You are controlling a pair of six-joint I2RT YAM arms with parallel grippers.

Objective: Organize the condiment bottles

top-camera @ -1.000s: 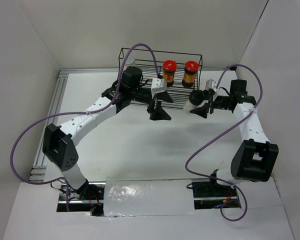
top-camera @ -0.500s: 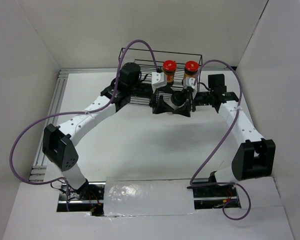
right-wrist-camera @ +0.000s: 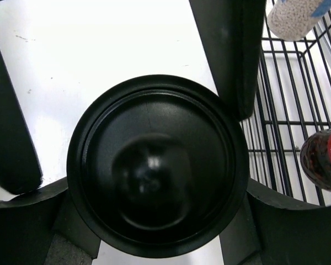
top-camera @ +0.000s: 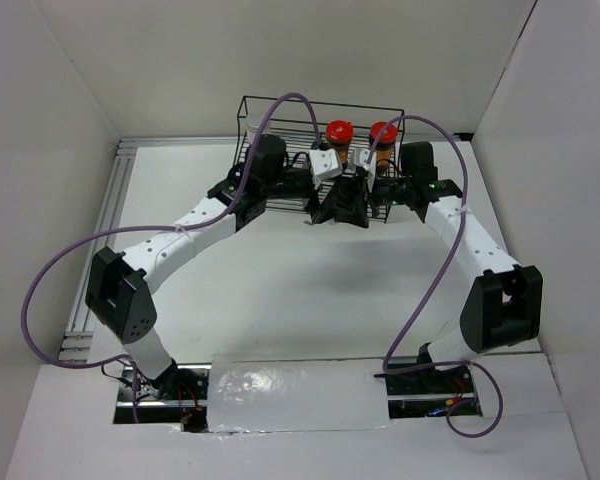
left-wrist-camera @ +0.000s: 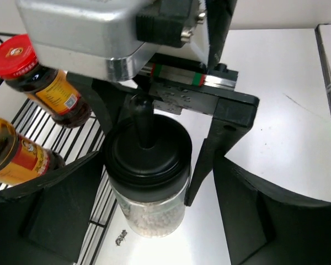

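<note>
- Both grippers have drawn together since a second ago. The right gripper (right-wrist-camera: 157, 190), then out toward the right of the top view with its bottle, now meets the left gripper (left-wrist-camera: 157, 165) at the front edge of the wire rack (top-camera: 290, 128), upper centre.
- Right jaws are clamped on the black-capped bottle (left-wrist-camera: 148, 182), with the fingers (left-wrist-camera: 208, 160) down either side of the cap. In the right wrist view that cap fills the middle of the frame.
- Left jaws stand wide, straddling the same bottle and the right jaws, and touch neither as far as I can see.
- That bottle is upright just beside the rack's front. I can't tell whether its base meets the white table (top-camera: 280, 290).
- Already in the rack are two red-capped bottles (top-camera: 339, 135), side by side at upper centre, and the blue-labelled whitish bottle (right-wrist-camera: 294, 16), top right of the right wrist view.
- To my eye this is a hand-over or a steadying. Done well, the left closes squarely on the body under the cap, clear of the right jaws, before the right lets go. It should also keep the bottle upright and off the red-capped pair.
</note>
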